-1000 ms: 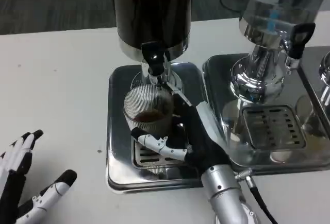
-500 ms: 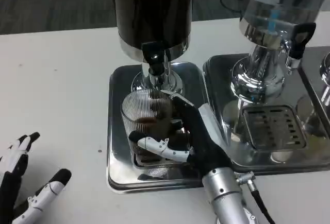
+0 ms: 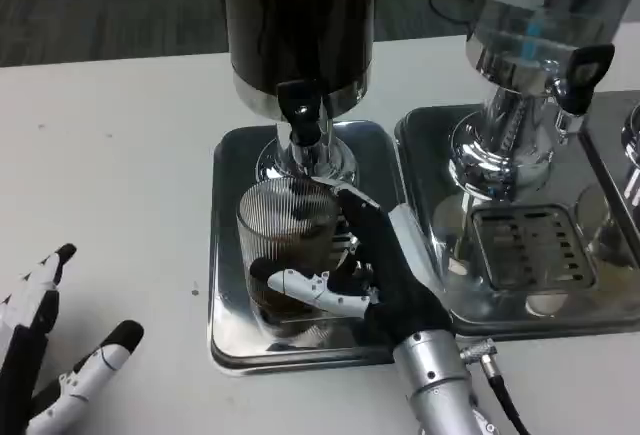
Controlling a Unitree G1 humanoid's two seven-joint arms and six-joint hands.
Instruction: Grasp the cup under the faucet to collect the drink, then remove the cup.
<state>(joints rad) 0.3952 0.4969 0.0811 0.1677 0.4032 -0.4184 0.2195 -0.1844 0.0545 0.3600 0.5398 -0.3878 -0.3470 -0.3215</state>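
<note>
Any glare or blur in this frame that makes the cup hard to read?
Head view: ceiling light glares off the shiny steel drip tray and the chrome dispenser base; the ribbed clear glass cup looks slightly soft but readable, dark drink inside, with the right robot hand gripping it.

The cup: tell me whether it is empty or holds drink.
Holds drink. Dark liquid shows through the ribbed glass cup, which stands upright in the right hand. Exact level: cannot tell.

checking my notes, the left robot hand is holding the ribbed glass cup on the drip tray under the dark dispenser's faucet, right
Not quite: the right robot hand holds the ribbed glass cup on the drip tray under the dark dispenser's faucet. In the head view the left robot hand is open at the table's edge.
</note>
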